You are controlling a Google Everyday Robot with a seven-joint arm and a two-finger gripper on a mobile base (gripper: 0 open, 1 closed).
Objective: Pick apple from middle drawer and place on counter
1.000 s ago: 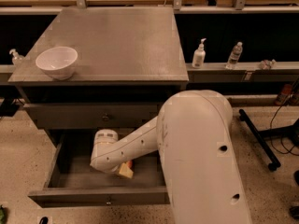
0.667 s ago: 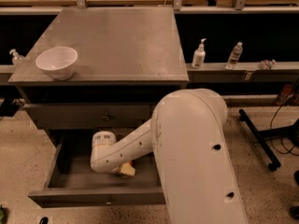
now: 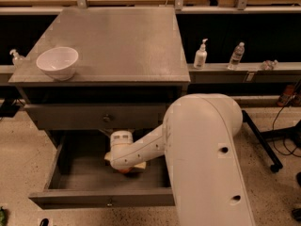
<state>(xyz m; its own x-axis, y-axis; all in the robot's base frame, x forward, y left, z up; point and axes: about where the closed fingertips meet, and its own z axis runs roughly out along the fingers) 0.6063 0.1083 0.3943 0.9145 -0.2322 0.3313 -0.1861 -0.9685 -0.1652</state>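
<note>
The middle drawer [image 3: 70, 171] is pulled open below the counter [image 3: 117, 36]. My white arm reaches down into it from the right. The gripper [image 3: 125, 166] is low inside the drawer, mostly hidden under my wrist [image 3: 121, 142]. A small patch of the red apple [image 3: 123, 171] shows just under the wrist, at the gripper, near the drawer floor. I cannot see whether the apple is held.
A white bowl [image 3: 57, 62] stands on the counter's left front corner. The closed upper drawer front [image 3: 99, 117] sits just above the wrist. Bottles [image 3: 201, 54] stand on a ledge to the right. My upper arm [image 3: 207, 159] hides the drawer's right side.
My wrist has shifted a little to the right inside the drawer. A red patch of the apple now shows beneath it.
</note>
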